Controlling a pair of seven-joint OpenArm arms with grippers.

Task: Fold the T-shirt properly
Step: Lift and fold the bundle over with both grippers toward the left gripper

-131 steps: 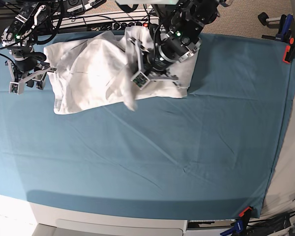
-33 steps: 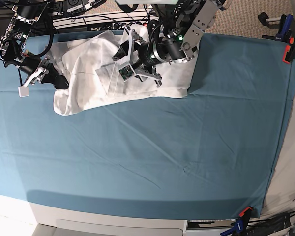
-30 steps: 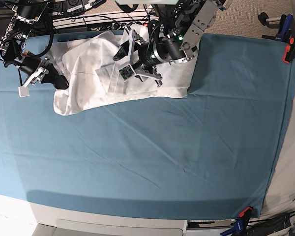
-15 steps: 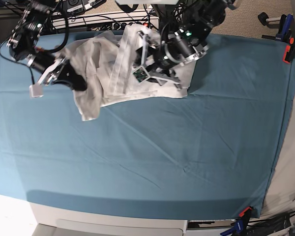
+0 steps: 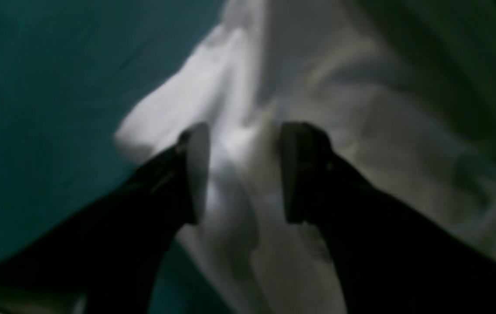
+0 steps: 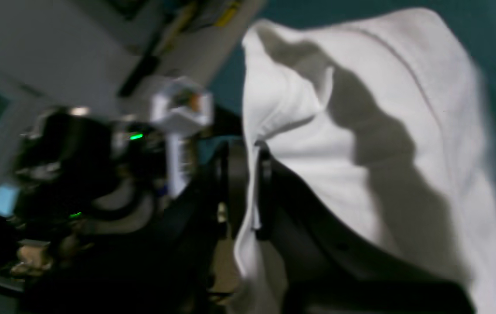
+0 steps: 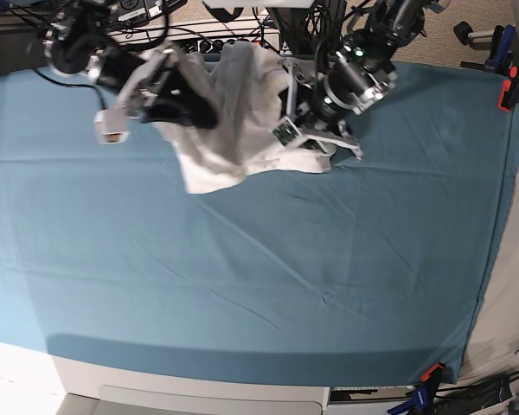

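The white T-shirt (image 7: 242,104) is bunched at the back of the teal sheet (image 7: 242,277), and one flap hangs down at its front left. My right gripper (image 7: 209,115) comes in from the left and is shut on a fold of the T-shirt (image 6: 361,144), which is pinched between its fingers (image 6: 262,192) and lifted. My left gripper (image 7: 304,131) is over the shirt's right part. Its jaws stand apart in the blurred left wrist view, where the left gripper (image 5: 243,174) has white T-shirt (image 5: 361,131) cloth showing between and beyond the two pads.
The teal sheet covers the whole table. Orange clamps hold it at the right edge (image 7: 506,91) and at the front right corner (image 7: 431,373). Cables and a power strip (image 7: 199,39) run along the back edge behind the arms.
My right gripper has swung right and up, pulling the shirt's left side off the sheet and over toward the middle. The left arm has shifted right, and the shirt is more bunched.
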